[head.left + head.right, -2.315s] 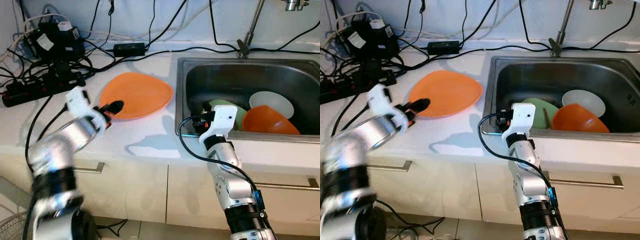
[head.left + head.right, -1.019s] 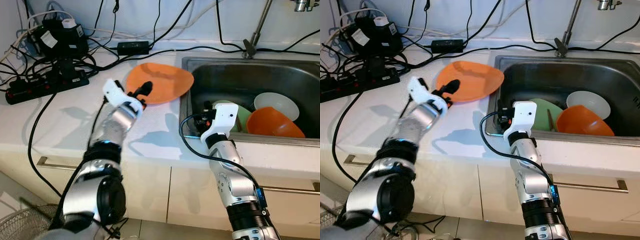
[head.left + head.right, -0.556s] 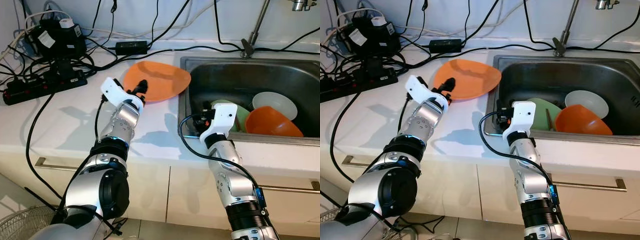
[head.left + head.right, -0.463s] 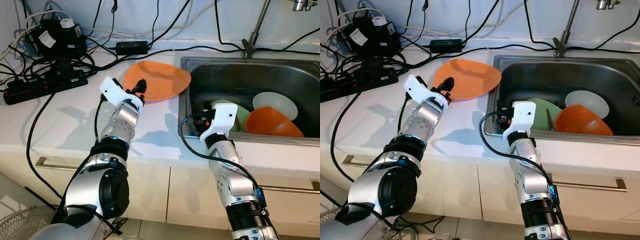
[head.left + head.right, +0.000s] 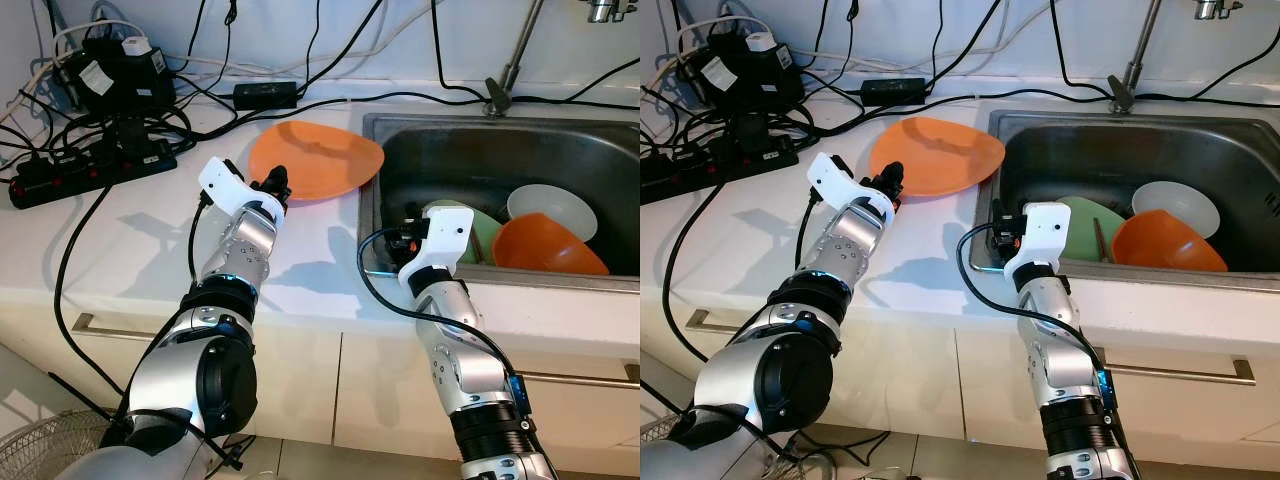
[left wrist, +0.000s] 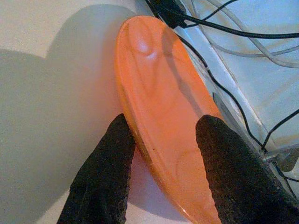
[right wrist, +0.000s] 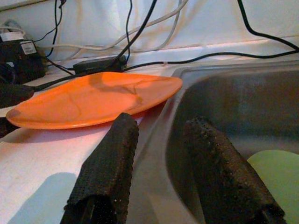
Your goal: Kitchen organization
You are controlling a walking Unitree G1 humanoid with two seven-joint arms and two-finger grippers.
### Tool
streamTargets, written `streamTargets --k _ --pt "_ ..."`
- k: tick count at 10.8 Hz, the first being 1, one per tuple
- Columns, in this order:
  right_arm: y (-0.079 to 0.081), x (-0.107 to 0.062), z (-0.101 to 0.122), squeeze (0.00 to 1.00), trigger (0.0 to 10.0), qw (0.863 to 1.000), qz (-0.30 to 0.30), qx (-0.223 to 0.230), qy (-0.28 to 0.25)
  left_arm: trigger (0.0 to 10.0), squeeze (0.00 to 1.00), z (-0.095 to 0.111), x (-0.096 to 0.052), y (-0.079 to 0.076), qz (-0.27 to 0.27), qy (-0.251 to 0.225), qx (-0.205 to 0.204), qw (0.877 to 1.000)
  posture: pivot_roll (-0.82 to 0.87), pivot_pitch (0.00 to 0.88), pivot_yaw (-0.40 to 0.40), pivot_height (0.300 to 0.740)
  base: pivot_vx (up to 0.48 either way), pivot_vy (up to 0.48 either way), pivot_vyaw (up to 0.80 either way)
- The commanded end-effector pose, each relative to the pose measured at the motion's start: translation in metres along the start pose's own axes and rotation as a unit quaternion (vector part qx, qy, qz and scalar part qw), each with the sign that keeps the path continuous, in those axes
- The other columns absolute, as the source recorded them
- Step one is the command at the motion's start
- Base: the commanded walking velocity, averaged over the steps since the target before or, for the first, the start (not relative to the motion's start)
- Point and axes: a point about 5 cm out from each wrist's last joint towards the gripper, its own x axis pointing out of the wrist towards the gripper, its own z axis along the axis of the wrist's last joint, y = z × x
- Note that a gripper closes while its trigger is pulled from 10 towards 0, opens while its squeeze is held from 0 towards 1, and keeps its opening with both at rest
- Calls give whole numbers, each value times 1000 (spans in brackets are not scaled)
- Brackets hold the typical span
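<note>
The orange plate (image 5: 315,160) has been carried from the middle of the counter (image 5: 120,230) to the sink (image 5: 450,150) edge, its far rim now overhanging the basin; it is judged nearly ready to be tipped in. It is straddled at its near rim by the open left gripper (image 6: 156,140), one finger under, one over; the right gripper (image 7: 163,158) is held with fingers apart over the sink's near corner. Room is limited: cables and a power strip (image 5: 90,165) crowd the left, while a green plate (image 5: 478,225), orange bowl (image 5: 545,245) and white bowl (image 5: 550,203) occupy the basin.

Head stereo overhead; wrist cameras close along fingers (image 6: 103,182).
</note>
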Motion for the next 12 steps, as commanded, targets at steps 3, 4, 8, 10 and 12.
streamTargets --k 3,4,8,10,12 --pt "1 2 1 0 10000 1000 1 -1 6 0 0 4 2 -8 -17 -1 8 1000 39 0 57 740 0 0 0" --pt "1 2 0 0 10000 1000 1 -1 7 0 0 4 2 -8 -17 -1 9 1000 40 0 56 740 0 0 0" --pt "2 3 0 0 10000 1000 2 -2 9 0 0 4 2 -7 -17 -1 10 1000 44 0 55 740 0 0 0" --pt "2 2 0 0 10000 1000 2 -2 9 0 0 5 2 -7 -18 -1 10 1000 44 0 54 740 0 0 0" --pt "2 3 0 0 10000 1000 1 -2 9 0 0 3 2 -7 -17 0 10 1000 44 0 55 740 0 0 0"
